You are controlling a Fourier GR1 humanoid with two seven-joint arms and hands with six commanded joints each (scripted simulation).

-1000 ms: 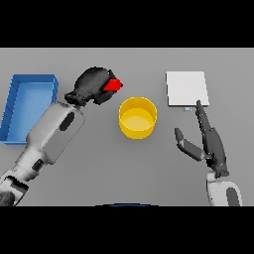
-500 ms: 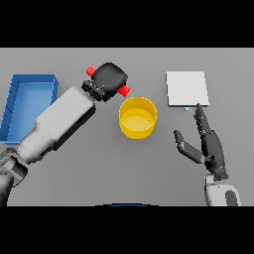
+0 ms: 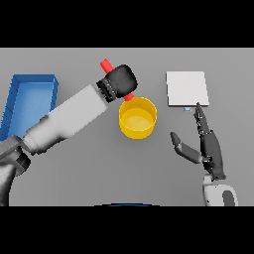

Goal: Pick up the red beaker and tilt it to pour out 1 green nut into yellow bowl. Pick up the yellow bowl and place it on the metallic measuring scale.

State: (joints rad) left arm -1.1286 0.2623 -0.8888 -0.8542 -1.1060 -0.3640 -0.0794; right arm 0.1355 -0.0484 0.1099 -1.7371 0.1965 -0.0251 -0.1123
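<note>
One red beaker [image 3: 106, 65] in left hand [image 3: 120, 83], beside yellow bowl [image 3: 138, 117]

head view – from above, facing down | table [image 3: 79, 178] fills frame

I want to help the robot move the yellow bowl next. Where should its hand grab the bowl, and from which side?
Probably the rim of the yellow bowl, on the side facing the right hand. The bowl stands upright and open-topped, so its wall can be pinched there. That hand waits open beside it, near the scale, while the left hand holds the red beaker over the far rim.
</note>
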